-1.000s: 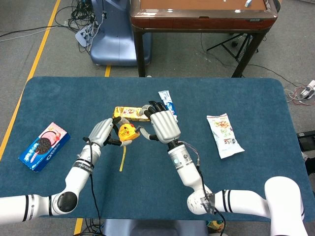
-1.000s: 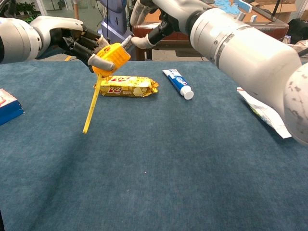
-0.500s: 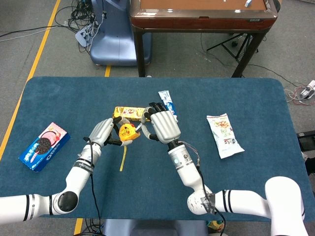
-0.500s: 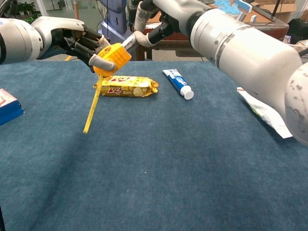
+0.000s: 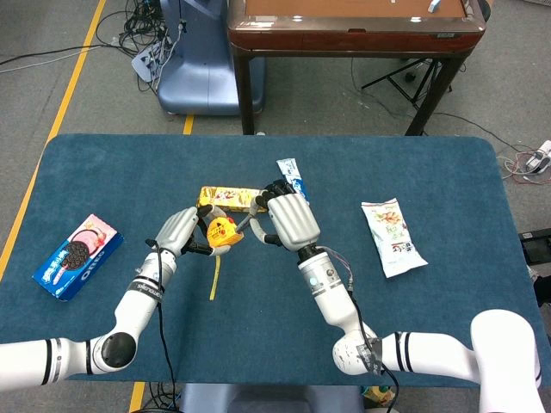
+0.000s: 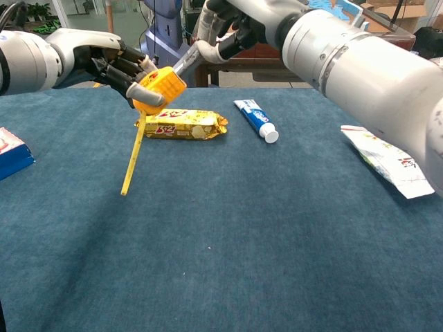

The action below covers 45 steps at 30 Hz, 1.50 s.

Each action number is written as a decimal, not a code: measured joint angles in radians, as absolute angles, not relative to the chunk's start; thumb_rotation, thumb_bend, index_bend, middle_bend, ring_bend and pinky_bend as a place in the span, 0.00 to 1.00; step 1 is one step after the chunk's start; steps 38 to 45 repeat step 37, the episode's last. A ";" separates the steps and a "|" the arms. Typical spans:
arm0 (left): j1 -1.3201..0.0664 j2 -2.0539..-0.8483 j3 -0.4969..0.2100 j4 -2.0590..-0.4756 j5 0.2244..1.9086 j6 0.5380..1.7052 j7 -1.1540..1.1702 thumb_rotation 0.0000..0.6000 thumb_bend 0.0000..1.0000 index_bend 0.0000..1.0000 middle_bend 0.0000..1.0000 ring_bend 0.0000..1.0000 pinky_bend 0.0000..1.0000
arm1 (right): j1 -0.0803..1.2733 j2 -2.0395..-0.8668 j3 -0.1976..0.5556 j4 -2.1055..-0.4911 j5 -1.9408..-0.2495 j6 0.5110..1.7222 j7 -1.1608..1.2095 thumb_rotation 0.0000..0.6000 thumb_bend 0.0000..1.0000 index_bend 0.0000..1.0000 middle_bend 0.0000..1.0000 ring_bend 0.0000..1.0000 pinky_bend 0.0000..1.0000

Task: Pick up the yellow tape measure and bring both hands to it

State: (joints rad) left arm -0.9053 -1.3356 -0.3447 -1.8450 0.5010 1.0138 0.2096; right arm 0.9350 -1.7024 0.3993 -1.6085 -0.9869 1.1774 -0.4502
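above blue table (image 5: 413,318), left hand (image 5: 178,231) grips yellow tape measure (image 6: 158,87); right hand (image 5: 289,220) open, touching.

- Both views were bright and evenly lit, with light seeming to come from overhead.
- Shadows on the table (image 6: 228,235) were soft, darkest at the lower left of the chest view.
- The right arm (image 6: 360,62) at the upper right looked oversized and slightly soft.

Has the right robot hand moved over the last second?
Yes. In the chest view, the right robot hand has moved slightly up and right, judged against the yellow snack bar lying unmoved on the table.
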 measured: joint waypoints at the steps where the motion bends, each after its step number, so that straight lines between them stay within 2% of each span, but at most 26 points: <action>1: -0.905 -1.332 -0.343 -1.843 0.500 1.008 0.210 1.00 0.20 0.51 0.57 0.51 0.23 | 0.932 -1.696 0.399 -1.612 -0.990 1.176 -0.445 1.00 0.68 0.64 0.46 0.29 0.17; 8: -0.895 -1.293 -0.326 -1.831 0.498 0.943 0.195 1.00 0.20 0.51 0.57 0.51 0.23 | 0.888 -1.626 0.385 -1.655 -1.031 1.184 -0.397 1.00 0.70 0.64 0.47 0.29 0.17; 17: -0.858 -1.239 -0.271 -1.817 0.532 0.854 0.150 1.00 0.20 0.51 0.57 0.51 0.23 | 0.796 -1.488 0.364 -1.740 -1.101 1.214 -0.299 1.00 0.70 0.64 0.47 0.29 0.17; 35: -0.768 -1.222 -0.202 -1.795 0.650 0.816 0.039 1.00 0.20 0.51 0.57 0.51 0.23 | 0.569 -1.218 0.337 -1.878 -1.215 1.363 -0.130 1.00 0.72 0.65 0.48 0.29 0.17; 45: -0.762 -1.218 -0.199 -1.794 0.661 0.810 0.028 1.00 0.20 0.51 0.57 0.51 0.23 | 0.552 -1.200 0.335 -1.884 -1.222 1.373 -0.119 1.00 0.72 0.65 0.48 0.29 0.17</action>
